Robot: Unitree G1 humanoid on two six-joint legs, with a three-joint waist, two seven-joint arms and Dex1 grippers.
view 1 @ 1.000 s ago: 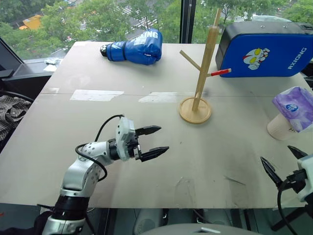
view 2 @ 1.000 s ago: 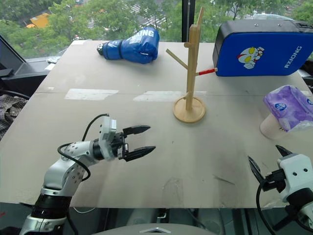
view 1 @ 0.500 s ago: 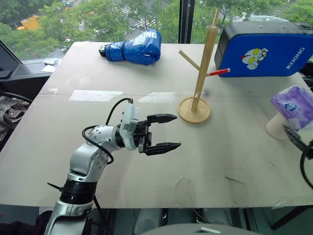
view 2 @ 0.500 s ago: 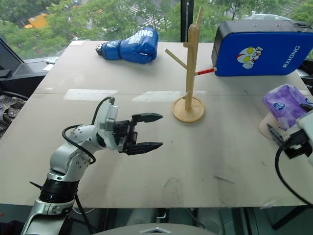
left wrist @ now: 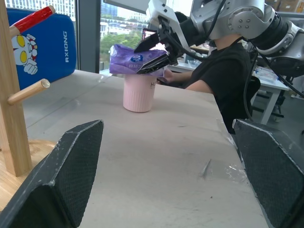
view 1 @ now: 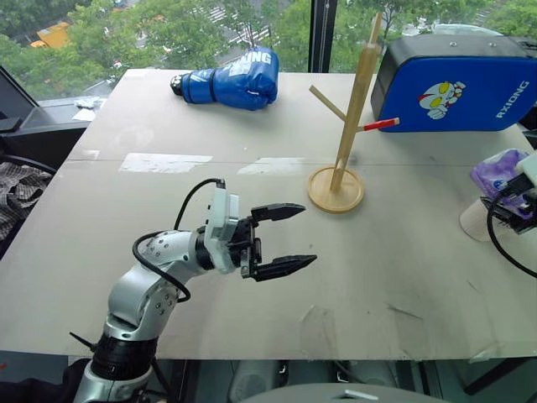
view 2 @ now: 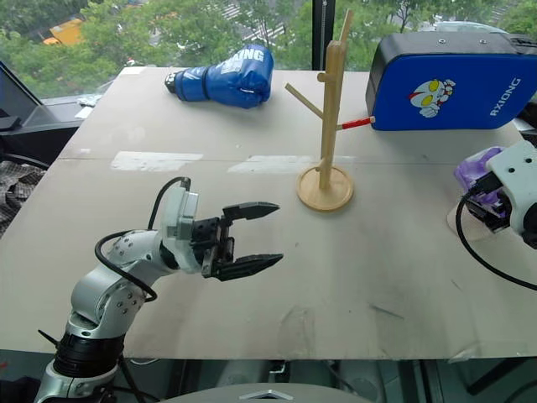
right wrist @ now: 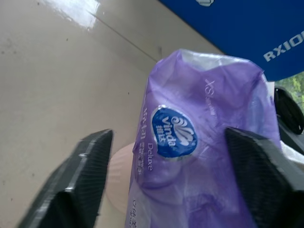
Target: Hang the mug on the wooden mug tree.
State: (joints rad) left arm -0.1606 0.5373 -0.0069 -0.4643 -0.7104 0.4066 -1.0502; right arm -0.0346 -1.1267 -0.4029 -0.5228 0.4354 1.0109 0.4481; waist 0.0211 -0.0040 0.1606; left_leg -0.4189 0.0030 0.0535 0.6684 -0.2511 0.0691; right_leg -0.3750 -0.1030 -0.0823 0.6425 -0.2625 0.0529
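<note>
The cream-white mug (left wrist: pixel 139 92) stands upright at the table's right edge with a purple tissue pack (right wrist: pixel 204 142) lying over its mouth. My right gripper (left wrist: pixel 151 54) is open at the pack, one finger on each side, with a small gap showing beside the left finger (right wrist: pixel 85 171). The wooden mug tree (view 1: pixel 348 117) stands on its round base at the table's middle right, its red-tipped peg pointing toward the blue pad. My left gripper (view 1: pixel 307 235) hovers open and empty over the table's middle, pointing toward the mug and short of the tree.
A blue boxing glove (view 1: pixel 231 80) lies at the far middle. A large blue pad (view 1: pixel 457 84) stands at the far right, behind the tree. A person in black (left wrist: pixel 228 71) sits beyond the table's right edge.
My right gripper has risen from the table's front right corner and moved forward to the tissue pack on the mug. My left gripper has lifted a little and shifted toward the right.
</note>
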